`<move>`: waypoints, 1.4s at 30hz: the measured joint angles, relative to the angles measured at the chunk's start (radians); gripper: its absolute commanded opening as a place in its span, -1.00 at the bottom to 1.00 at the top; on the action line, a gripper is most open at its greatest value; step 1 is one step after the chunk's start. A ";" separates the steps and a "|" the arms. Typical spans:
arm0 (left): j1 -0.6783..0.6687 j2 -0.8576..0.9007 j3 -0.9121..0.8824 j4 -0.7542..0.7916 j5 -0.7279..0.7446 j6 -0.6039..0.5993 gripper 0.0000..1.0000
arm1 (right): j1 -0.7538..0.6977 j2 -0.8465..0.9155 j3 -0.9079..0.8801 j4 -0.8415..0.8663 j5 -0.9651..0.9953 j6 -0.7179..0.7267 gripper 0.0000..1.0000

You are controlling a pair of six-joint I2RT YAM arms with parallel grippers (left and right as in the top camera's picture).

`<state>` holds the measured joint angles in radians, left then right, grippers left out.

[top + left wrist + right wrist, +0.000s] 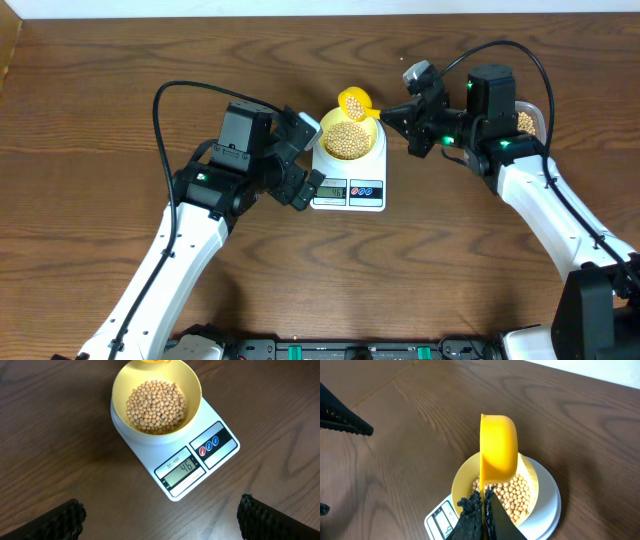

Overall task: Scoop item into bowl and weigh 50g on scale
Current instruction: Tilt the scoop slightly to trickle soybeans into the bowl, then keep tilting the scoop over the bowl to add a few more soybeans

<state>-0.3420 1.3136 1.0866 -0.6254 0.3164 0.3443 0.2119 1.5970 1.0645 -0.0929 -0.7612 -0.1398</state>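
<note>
The pale yellow bowl point(349, 137) sits on the white scale point(350, 188) and holds many tan beans point(156, 406). The display point(181, 468) reads 46. My right gripper point(484, 502) is shut on the handle of a small yellow scoop point(498, 451), tilted on its side over the bowl's far rim point(354, 101). My left gripper point(160, 517) is open and empty, hovering over the table just left of the scale's display edge; it also shows in the overhead view point(304, 160).
A clear container with more beans point(526, 122) stands at the right behind the right arm. Bare wooden table point(90, 150) surrounds the scale.
</note>
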 measured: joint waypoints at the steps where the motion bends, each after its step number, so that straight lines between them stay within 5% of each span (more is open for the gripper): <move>1: 0.000 0.000 0.000 0.000 0.000 0.000 0.98 | 0.000 0.000 0.000 -0.001 0.000 0.000 -0.98; 42: 0.000 0.000 0.000 0.000 0.000 0.000 0.97 | 0.001 0.000 0.000 -0.066 0.003 -0.187 -0.98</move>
<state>-0.3420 1.3136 1.0866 -0.6254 0.3164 0.3443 0.2131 1.5974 1.0645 -0.1589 -0.7578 -0.3267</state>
